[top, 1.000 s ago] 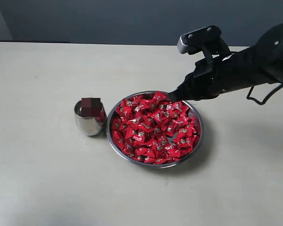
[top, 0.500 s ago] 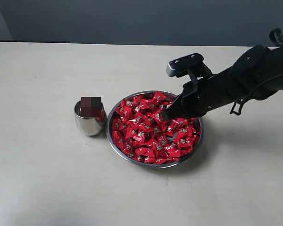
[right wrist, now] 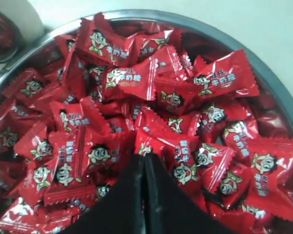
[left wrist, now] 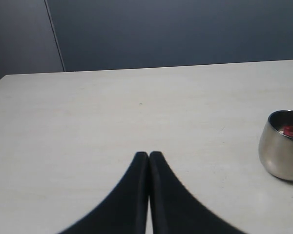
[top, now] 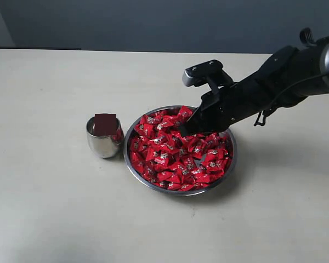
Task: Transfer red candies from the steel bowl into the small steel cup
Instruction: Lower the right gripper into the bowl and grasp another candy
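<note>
The steel bowl (top: pixel 132 167) sits mid-table, heaped with red candies (top: pixel 175 156). Left of it, close by, stands the small steel cup (top: pixel 102 143) with some red inside. My right gripper (top: pixel 184 131) is shut, its tips down on the back part of the pile. In the right wrist view the closed fingertips (right wrist: pixel 144 157) press among the red candies (right wrist: pixel 136 78), with nothing seen between them, and the bowl rim (right wrist: pixel 268 68) curves behind. My left gripper (left wrist: pixel 149 155) is shut and empty above bare table, with the small steel cup (left wrist: pixel 282 148) off to one side.
The pale tabletop (top: pixel 55 208) spreads around bowl and cup. A dark wall (top: pixel 153 22) runs along the table's far edge. The right arm (top: pixel 274 82) reaches in from the right above the bowl's back rim.
The right arm has swung left and down. Its shut tips went from the bowl's back rim into the candy pile. Bowl and cup have not moved.
</note>
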`<state>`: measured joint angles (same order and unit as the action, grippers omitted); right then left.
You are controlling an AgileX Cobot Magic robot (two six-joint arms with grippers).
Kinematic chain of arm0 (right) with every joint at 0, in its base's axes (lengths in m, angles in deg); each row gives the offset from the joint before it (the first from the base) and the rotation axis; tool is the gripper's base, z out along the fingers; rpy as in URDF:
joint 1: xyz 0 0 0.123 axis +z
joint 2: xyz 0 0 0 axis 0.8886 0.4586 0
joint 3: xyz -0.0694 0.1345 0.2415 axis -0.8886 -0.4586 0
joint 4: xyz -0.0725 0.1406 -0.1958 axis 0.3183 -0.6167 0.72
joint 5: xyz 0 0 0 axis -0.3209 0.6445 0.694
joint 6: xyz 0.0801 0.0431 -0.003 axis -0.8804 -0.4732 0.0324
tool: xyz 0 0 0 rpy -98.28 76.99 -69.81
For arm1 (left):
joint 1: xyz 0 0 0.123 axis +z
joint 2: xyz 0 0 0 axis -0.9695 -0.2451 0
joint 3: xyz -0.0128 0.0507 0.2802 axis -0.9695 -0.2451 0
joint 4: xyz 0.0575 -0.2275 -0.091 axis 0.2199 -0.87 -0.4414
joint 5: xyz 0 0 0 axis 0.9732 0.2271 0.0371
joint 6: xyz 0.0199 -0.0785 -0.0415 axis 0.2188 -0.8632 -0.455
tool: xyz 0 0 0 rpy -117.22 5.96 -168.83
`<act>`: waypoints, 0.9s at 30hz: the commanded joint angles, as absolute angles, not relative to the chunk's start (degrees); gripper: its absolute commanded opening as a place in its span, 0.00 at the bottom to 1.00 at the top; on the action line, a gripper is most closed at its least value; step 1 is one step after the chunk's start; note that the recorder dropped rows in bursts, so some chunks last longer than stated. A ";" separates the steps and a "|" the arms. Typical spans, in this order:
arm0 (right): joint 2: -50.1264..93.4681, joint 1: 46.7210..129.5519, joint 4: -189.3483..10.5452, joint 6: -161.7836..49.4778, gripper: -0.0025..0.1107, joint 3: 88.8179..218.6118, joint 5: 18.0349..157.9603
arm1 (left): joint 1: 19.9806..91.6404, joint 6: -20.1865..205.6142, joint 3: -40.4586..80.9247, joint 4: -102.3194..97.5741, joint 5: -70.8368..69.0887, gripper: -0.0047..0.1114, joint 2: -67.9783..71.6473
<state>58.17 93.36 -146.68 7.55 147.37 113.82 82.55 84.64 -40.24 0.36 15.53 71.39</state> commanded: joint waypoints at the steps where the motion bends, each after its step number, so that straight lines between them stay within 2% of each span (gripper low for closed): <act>1: 58.17 93.16 -146.45 8.04 0.01 148.06 114.65 | 82.58 84.57 -40.46 0.24 15.44 0.04 71.65; 3: 58.17 93.16 -146.45 8.04 0.01 148.06 115.08 | 82.58 84.57 -40.46 0.24 15.44 0.04 71.65; 5: 58.17 93.16 -146.45 8.04 0.07 148.06 115.78 | 82.58 84.57 -40.46 0.24 15.44 0.04 71.65; 7: 58.17 93.16 -146.45 7.43 0.27 148.06 115.93 | 82.58 84.57 -40.46 0.24 15.44 0.04 71.65; 9: 58.17 93.16 -147.14 7.30 0.35 148.06 115.93 | 82.58 84.57 -40.46 0.24 15.44 0.04 71.65; 27: 61.07 93.16 -149.23 7.30 0.35 148.99 113.64 | 82.58 84.57 -40.46 0.24 15.44 0.04 71.65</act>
<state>60.78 93.36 -148.57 7.20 148.05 114.04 82.55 84.64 -40.24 0.36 15.53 71.39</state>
